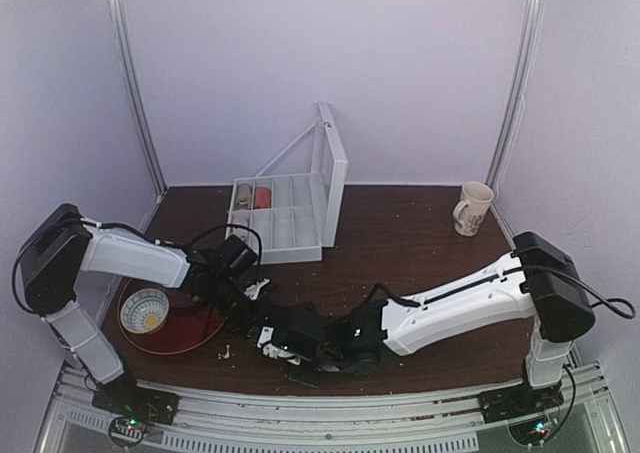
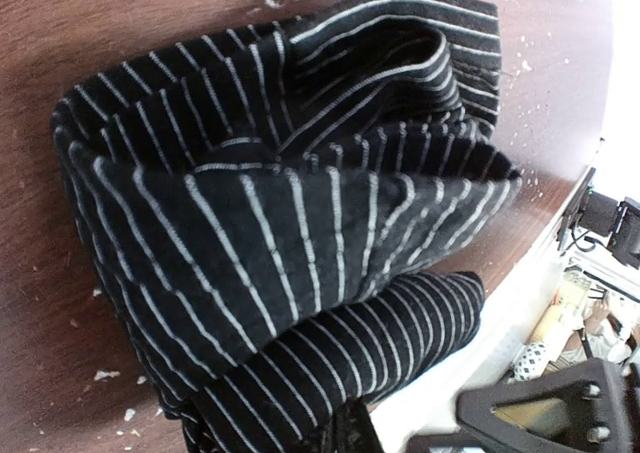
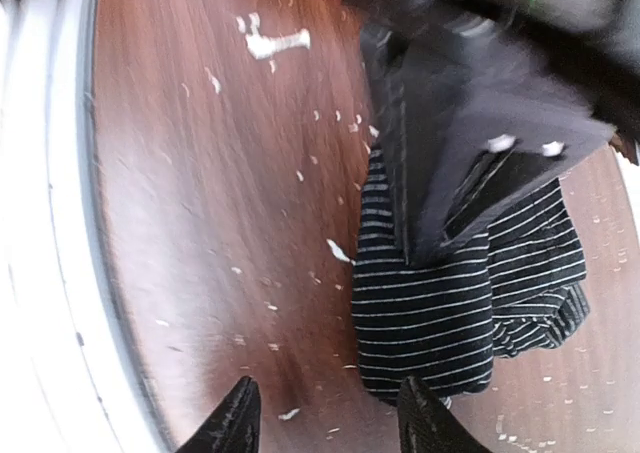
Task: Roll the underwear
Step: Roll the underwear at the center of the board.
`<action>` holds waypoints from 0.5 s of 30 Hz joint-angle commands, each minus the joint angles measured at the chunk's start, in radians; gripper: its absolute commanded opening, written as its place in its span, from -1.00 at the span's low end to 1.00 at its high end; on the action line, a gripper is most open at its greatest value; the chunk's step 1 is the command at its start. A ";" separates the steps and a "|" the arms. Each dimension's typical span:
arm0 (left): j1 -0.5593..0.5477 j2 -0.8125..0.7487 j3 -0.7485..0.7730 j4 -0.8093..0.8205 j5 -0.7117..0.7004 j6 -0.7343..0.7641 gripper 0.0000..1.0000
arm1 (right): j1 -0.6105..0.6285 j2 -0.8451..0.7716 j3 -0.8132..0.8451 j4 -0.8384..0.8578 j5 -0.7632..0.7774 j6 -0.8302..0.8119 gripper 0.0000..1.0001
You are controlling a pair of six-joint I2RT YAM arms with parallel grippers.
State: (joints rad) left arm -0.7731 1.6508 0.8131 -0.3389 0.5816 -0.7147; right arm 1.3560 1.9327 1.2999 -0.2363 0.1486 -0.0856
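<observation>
Underwear (image 2: 300, 233): black with pale pinstripes, bunched into loose overlapping folds, not a neat roll; lying on the table near its front edge, just right of the red tray, largely hidden beneath both wrists in the top view.
Left gripper (image 3: 425, 238): pressed together, pinching a fold of the underwear (blurred in the right wrist view, cloth drawn up to its tip); cloth filling nearly the whole left wrist view.
Right gripper (image 3: 330, 428): spread, nothing between the fingertips (image 3: 240, 423); poised over bare wood beside the front rail, the underwear near but apart.
Table (image 1: 420, 243): dark brown wood, dotted with white crumbs (image 3: 272, 43) around the cloth.
Red tray (image 1: 190, 333): front left, under the left forearm.
Bowl (image 1: 144, 310): white, pale yellow inside, sitting in the tray's left part.
Compartment box (image 1: 285, 218): white, at the back centre, lid (image 1: 333, 173) raised and tilted; something reddish in one rear cell, too small to name.
Mug (image 1: 472, 208): pale, upright, back right, well apart from everything else.
</observation>
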 commanded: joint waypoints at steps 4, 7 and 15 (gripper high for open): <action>0.001 0.062 -0.035 -0.077 -0.076 0.001 -0.93 | 0.037 0.101 0.062 -0.011 0.320 -0.178 -0.07; 0.001 0.063 -0.037 -0.073 -0.071 0.001 -0.93 | 0.040 0.143 0.082 0.001 0.364 -0.212 -0.05; 0.001 0.061 -0.040 -0.068 -0.063 0.005 -0.93 | 0.048 0.213 0.093 0.028 0.431 -0.302 -0.05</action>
State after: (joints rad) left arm -0.7692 1.6550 0.8135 -0.3328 0.5934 -0.7147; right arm 1.4044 2.1006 1.3724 -0.2291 0.5049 -0.3202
